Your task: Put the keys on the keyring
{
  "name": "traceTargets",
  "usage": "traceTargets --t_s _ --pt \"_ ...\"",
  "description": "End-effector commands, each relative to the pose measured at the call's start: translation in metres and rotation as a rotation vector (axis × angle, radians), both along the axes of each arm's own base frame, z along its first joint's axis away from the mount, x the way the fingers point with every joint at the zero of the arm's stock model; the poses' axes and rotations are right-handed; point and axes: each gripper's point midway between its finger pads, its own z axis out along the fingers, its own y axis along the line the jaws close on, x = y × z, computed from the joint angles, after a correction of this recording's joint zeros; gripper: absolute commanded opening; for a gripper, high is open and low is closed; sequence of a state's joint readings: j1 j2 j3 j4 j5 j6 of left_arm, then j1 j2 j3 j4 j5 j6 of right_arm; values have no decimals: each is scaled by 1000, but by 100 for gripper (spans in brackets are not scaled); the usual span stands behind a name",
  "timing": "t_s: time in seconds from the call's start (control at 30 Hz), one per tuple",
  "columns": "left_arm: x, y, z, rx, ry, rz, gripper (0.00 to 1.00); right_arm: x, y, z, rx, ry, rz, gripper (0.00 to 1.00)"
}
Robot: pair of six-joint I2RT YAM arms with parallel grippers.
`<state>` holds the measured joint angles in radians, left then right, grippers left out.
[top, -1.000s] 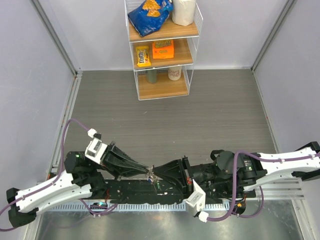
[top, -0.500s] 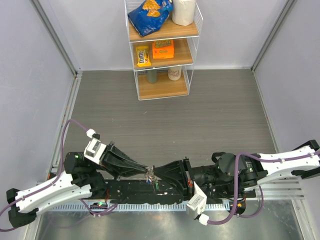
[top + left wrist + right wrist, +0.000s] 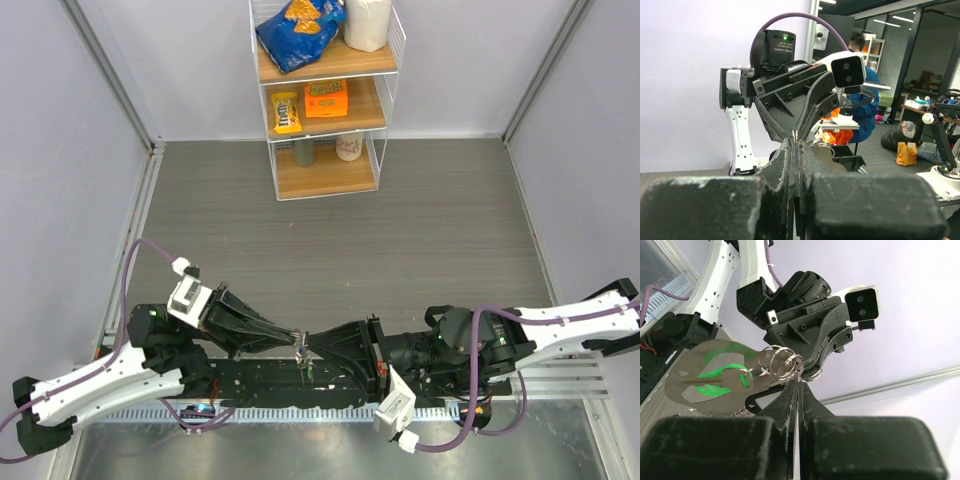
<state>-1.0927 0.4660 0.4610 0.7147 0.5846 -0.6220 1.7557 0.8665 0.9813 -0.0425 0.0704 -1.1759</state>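
Note:
Above the black rail between the arm bases, my left gripper (image 3: 296,338) and right gripper (image 3: 311,346) meet tip to tip. Both are shut. In the right wrist view, silvery coiled loops of the keyring (image 3: 781,361) sit just above my right gripper (image 3: 797,380). Its shut tips meet at the edge of the loops. A flat metal key with green marks (image 3: 715,377) hangs from the loops at the left. The left gripper's tips (image 3: 810,362) pinch a loop from the opposite side. In the left wrist view, my left gripper (image 3: 796,142) is shut, with wire loops (image 3: 826,143) beside it.
A white wire shelf (image 3: 325,100) with snack packs and cups stands at the back of the grey table. The black rail (image 3: 250,385) and a slotted white strip run along the near edge. Grey walls close both sides. A seated person (image 3: 865,95) shows behind.
The right arm's wrist has shifted slightly toward the near edge. Both grippers stay shut and tip to tip, with the keys hanging in the same place.

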Motion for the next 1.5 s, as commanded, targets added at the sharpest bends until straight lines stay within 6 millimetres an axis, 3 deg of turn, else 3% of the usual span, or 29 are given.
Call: traceTargets --t_s 0.0,0.7,0.87,1.47 --pt "-5 8 14 -56 -20 -6 0 6 -7 39 139 -16 -38 5" --pt "-11 10 17 -69 -32 -42 0 20 -14 34 146 -30 -113 5" --pt "-10 9 17 -70 -29 -40 0 18 -14 35 145 -30 -101 5" --pt "-7 12 20 -89 -21 -19 0 6 -8 10 55 -6 -34 5"
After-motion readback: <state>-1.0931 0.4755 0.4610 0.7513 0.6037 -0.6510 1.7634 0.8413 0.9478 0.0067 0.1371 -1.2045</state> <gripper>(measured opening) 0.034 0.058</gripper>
